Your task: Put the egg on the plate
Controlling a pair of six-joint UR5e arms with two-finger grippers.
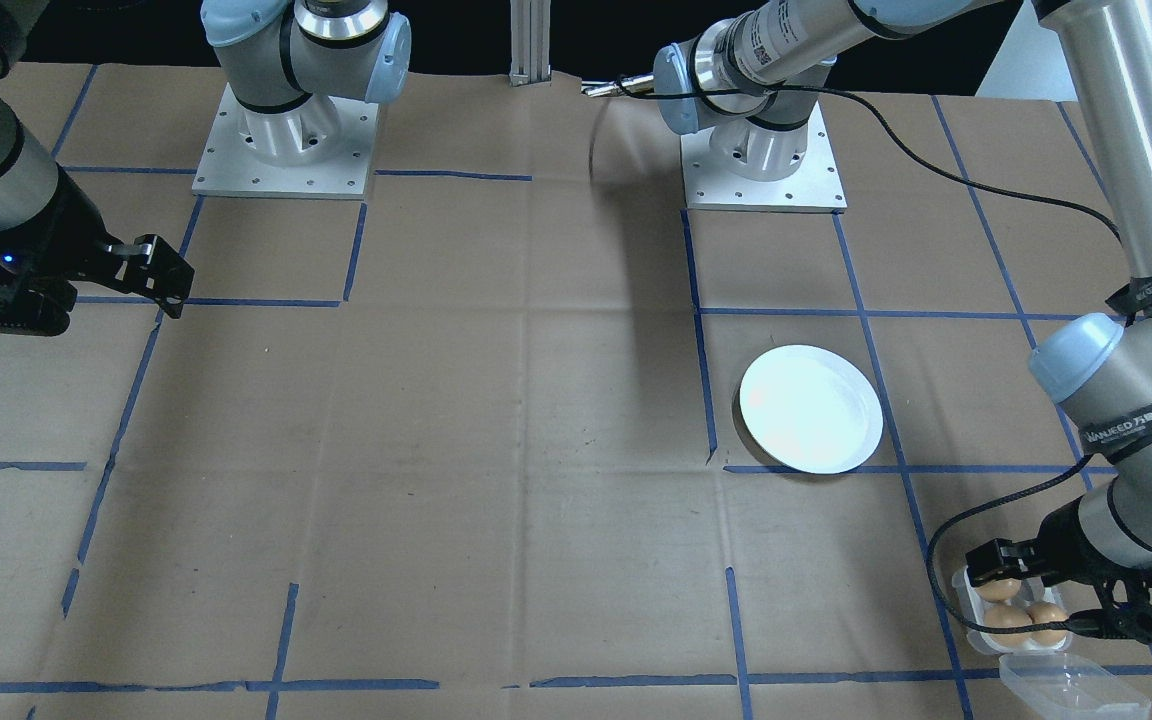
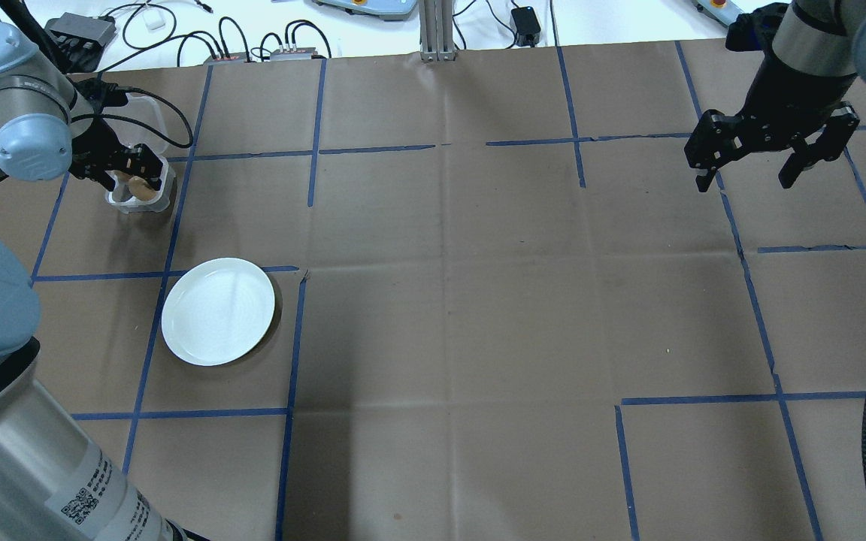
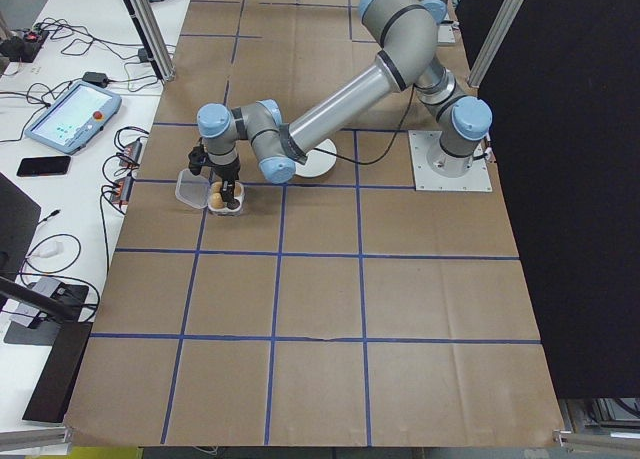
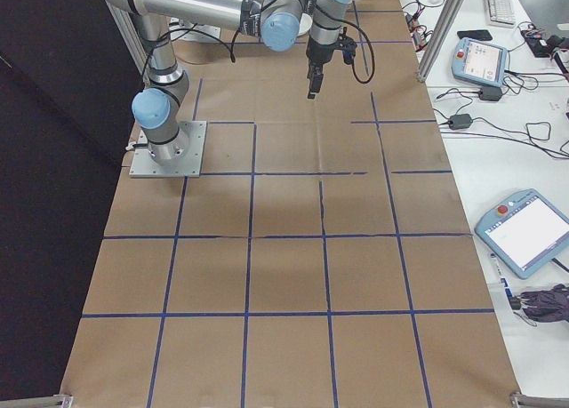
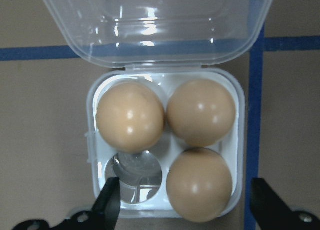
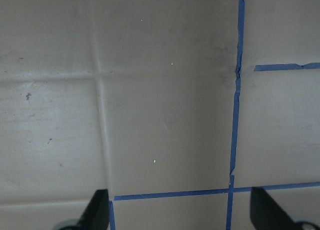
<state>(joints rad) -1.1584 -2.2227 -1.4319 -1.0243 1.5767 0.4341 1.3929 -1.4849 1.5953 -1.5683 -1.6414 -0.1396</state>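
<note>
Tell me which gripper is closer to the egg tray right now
The left. The left gripper hangs open right above the egg tray, its fingers either side of the near eggs. The right gripper is far across the table over bare paper.

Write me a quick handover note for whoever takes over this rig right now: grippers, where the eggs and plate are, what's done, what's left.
Left gripper: open, empty, hanging over the clear egg tray, fingers either side of the nearest egg.
Right gripper: open, empty, hanging over bare table far from the work.
Tray: lid open, three brown eggs in it, one hole empty.
Plate: white, empty, on the table a short way from the tray.
Done: the approach to the tray only.
Left: close on an egg, lift it, carry it to the plate, set it down.
</note>
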